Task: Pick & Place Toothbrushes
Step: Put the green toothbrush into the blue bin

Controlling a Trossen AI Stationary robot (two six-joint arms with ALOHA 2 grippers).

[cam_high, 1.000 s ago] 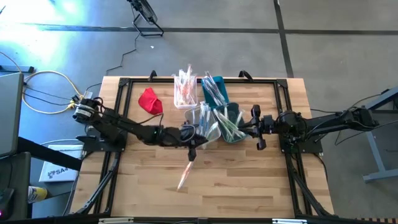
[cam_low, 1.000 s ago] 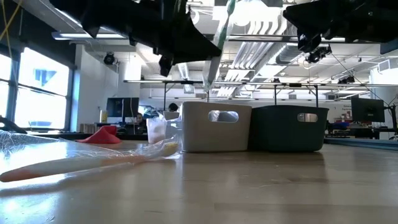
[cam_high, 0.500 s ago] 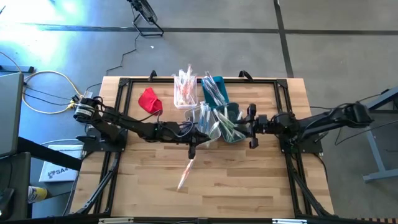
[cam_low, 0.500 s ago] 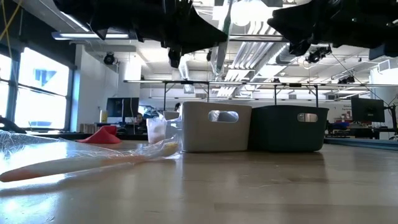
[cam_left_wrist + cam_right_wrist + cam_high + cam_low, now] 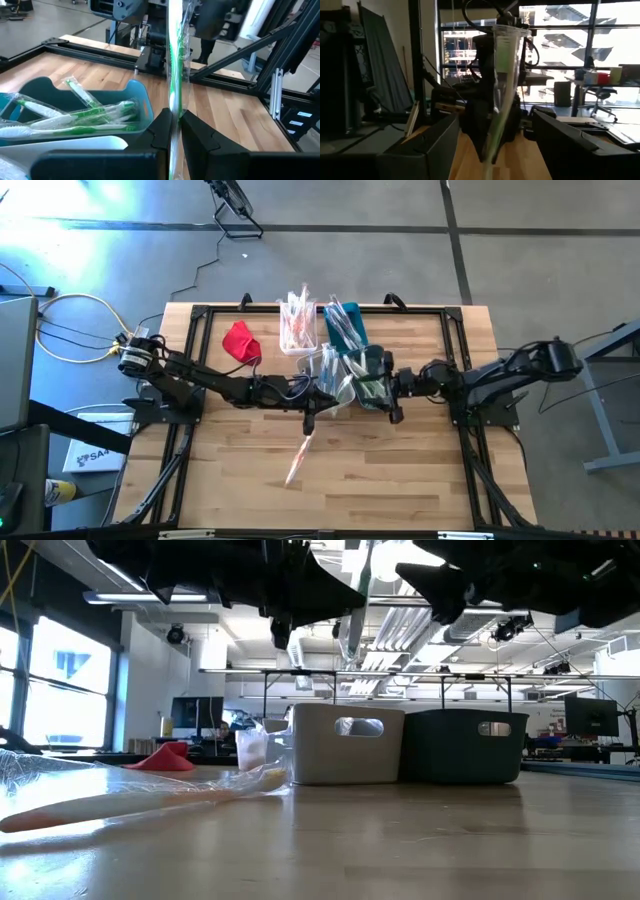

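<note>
While a green toothbrush is pinched upright by the left gripper, the right gripper is open and approaching it. Nothing is gripped by the right.

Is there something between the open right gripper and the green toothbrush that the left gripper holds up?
Nothing visible. The left gripper pinches the wrapped green toothbrush upright, and it stands free ahead of the right gripper's open fingers.

A pale wooden surface stands on a grey concrete floor crossed by dark seams. Tall windows brighten one side of the room, and white pipes run under the ceiling. A monitor sits far back.
</note>
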